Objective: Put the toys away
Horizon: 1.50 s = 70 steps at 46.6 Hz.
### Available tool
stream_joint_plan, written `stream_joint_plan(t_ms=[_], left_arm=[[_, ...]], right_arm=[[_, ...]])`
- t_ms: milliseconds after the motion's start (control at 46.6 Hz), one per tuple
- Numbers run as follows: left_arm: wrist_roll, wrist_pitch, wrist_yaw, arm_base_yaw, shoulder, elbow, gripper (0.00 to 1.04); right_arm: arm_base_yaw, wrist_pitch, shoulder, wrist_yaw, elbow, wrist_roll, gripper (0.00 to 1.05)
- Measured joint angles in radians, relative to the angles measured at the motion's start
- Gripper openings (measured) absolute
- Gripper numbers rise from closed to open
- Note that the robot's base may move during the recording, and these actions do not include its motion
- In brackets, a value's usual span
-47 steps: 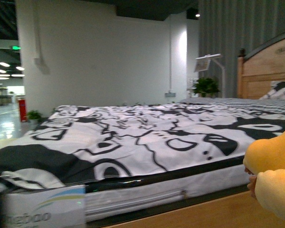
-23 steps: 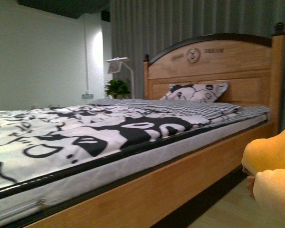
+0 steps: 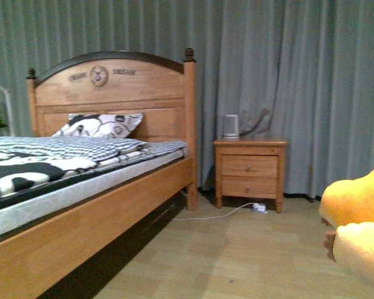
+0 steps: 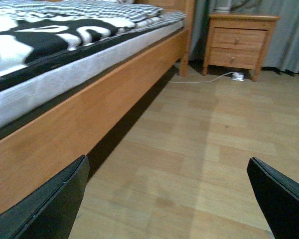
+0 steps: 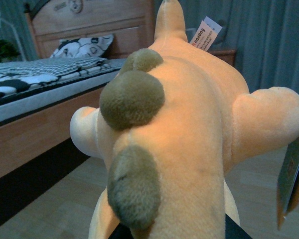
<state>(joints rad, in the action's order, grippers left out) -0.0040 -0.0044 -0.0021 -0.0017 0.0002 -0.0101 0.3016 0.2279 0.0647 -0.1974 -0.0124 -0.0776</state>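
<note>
The plush toy (image 3: 360, 208), orange-yellow with paler parts, fills the front view's right edge, held above the floor. In the right wrist view the plush toy (image 5: 189, 124) takes up most of the picture, showing olive-brown fuzzy spots and a paper tag. My right gripper (image 5: 174, 234) is shut on its lower body, and the fingers are almost wholly hidden under the fabric. My left gripper (image 4: 167, 199) hangs open over the wooden floor, its dark fingers (image 4: 50, 209) far apart with nothing between them. Neither arm shows in the front view.
A wooden bed (image 3: 81, 212) with a black-and-white quilt runs along the left. A wooden nightstand (image 3: 249, 168) with a small white box-shaped device stands against the grey curtain (image 3: 311, 75). A white cable and plug strip (image 3: 258, 207) lie on the floor before it.
The front view has swung right, from the quilt across the headboard to the nightstand and curtain. The plush toy keeps the same place at the right edge.
</note>
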Motion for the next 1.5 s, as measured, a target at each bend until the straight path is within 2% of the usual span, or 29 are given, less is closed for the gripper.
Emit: stream_joint_plan(t_ms=[1501], left_arm=[[0.000, 0.000, 0.002, -0.001, 0.001, 0.000, 0.99]], right_arm=[[-0.001, 0.000, -0.001, 0.003, 0.000, 0.000, 0.07]])
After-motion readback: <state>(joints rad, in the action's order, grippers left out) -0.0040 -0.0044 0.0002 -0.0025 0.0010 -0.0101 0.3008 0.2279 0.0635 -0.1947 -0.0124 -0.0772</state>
